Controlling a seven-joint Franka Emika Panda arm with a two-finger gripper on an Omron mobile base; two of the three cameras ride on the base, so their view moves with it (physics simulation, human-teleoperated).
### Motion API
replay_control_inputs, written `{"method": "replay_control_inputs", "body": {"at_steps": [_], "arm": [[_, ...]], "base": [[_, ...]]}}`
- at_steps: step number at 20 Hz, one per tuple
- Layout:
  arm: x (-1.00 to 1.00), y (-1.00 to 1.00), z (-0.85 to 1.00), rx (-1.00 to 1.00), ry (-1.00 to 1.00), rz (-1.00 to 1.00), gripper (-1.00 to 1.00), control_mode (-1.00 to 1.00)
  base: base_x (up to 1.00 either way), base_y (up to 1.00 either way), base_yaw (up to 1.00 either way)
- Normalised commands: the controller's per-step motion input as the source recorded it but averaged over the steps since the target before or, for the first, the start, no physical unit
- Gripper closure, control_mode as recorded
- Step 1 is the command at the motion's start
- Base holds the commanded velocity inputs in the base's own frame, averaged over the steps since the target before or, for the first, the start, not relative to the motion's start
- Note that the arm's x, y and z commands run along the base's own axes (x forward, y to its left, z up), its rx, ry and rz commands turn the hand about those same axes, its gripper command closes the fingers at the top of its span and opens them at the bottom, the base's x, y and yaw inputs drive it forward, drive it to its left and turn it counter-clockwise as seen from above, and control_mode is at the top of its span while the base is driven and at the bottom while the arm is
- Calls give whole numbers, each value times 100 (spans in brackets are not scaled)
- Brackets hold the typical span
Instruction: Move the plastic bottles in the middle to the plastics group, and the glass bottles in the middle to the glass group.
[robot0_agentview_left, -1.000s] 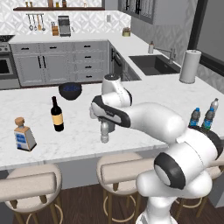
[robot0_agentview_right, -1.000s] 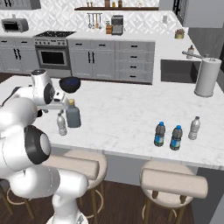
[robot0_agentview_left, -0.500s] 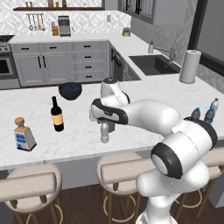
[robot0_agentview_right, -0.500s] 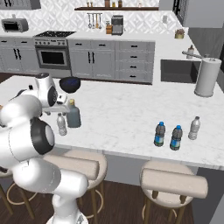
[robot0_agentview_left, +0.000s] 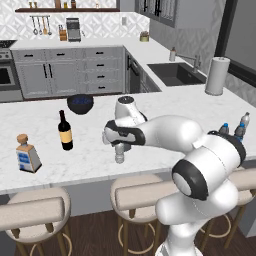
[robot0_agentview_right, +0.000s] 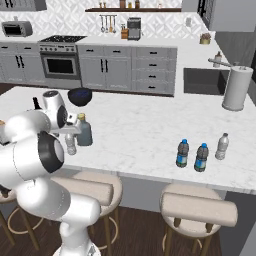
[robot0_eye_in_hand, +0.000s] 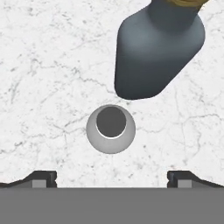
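While the base views showed my hand coming down over the last second, I kept the fingers (robot0_eye_in_hand: 111, 178) spread wide, empty, above the pale plastic bottle (robot0_eye_in_hand: 110, 128), upright on the worktop (robot0_eye_in_hand: 43, 87) just beside the squat glass bottle (robot0_eye_in_hand: 153, 52); further descent came next, I judged

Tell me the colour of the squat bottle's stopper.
Tan, on the squat bottle; clearest in the right base view.

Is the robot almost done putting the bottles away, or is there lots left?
Maybe one is done: three small bottles stand together at the right end of the counter. Right now the open fingers hover above a pale little bottle in the middle, not gripping it yet. The squat grey bottle beside it has to go to the wine bottle and the square bottle.
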Motion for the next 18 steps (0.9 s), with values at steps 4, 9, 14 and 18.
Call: {"method": "replay_control_inputs", "body": {"at_steps": [4, 9, 14, 18], "arm": [[14, 0, -3, 1, 0, 0, -100, -100], [17, 0, 0, 0, 0, 0, -100, -100], [0, 0, -14, 0, 0, 0, -100, -100], [0, 0, -19, 0, 0, 0, -100, -100]], "base": [[0, 0, 0], [0, 0, 0], [0, 0, 0], [0, 0, 0]]}}
